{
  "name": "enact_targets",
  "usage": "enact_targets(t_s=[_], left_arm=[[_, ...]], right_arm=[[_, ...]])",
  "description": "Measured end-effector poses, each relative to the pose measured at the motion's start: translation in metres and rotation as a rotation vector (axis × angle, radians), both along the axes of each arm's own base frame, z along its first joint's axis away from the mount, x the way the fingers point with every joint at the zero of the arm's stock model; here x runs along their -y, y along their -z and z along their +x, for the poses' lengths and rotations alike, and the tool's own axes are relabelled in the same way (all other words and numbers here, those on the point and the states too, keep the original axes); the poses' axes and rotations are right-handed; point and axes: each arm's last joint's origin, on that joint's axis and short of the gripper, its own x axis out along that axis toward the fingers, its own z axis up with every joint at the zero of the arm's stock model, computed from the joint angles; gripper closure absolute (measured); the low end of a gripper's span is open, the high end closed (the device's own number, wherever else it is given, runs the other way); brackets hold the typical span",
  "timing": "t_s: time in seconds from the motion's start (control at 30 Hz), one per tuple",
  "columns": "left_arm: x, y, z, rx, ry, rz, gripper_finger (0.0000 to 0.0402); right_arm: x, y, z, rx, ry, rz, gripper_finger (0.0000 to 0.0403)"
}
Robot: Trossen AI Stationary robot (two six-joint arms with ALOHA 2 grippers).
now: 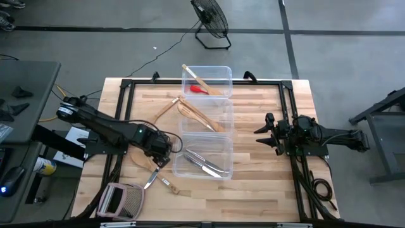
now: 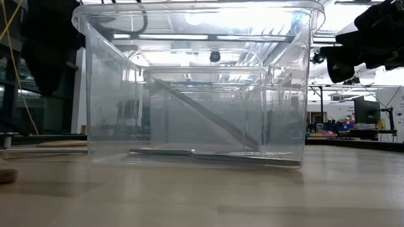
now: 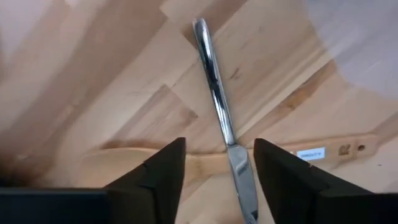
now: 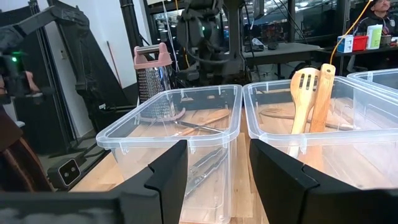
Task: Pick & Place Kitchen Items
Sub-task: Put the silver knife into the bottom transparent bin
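The left gripper (image 1: 162, 154) hangs over the table (image 1: 266, 177) at about eight o'clock from the centre, jaws spread and empty, straddling a silver knife (image 3: 219, 115) that lies across a wooden spoon (image 3: 205, 163) — both on the bare wood just beside the nearest tub (image 1: 204, 155). The right gripper (image 1: 264, 132) waits at three o'clock, jaws apart, holding nothing — more cutlery (image 1: 205, 163) lies in that nearest tub
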Motion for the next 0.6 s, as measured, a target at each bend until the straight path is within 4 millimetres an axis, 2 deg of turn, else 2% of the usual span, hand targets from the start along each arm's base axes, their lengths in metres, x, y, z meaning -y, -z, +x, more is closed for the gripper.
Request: enact_targets(t_s=[0.2, 0.4, 0.6], left_arm=[[0.007, 0.026, -0.005, -0.012, -0.028, -0.040, 0.0176], [0.014, 0.040, -0.010, 0.003, -0.033, -0.049, 0.0174], [0.014, 0.051, -0.012, -0.019, -0.041, -0.028, 0.0174]], right_arm=[[0.000, 0.000, 0.000, 0.000, 0.000, 0.000, 0.0237], [0.000, 0.000, 0.000, 0.000, 0.000, 0.000, 0.0237], [0.000, 0.000, 0.000, 0.001, 0.000, 0.000, 0.0237]])
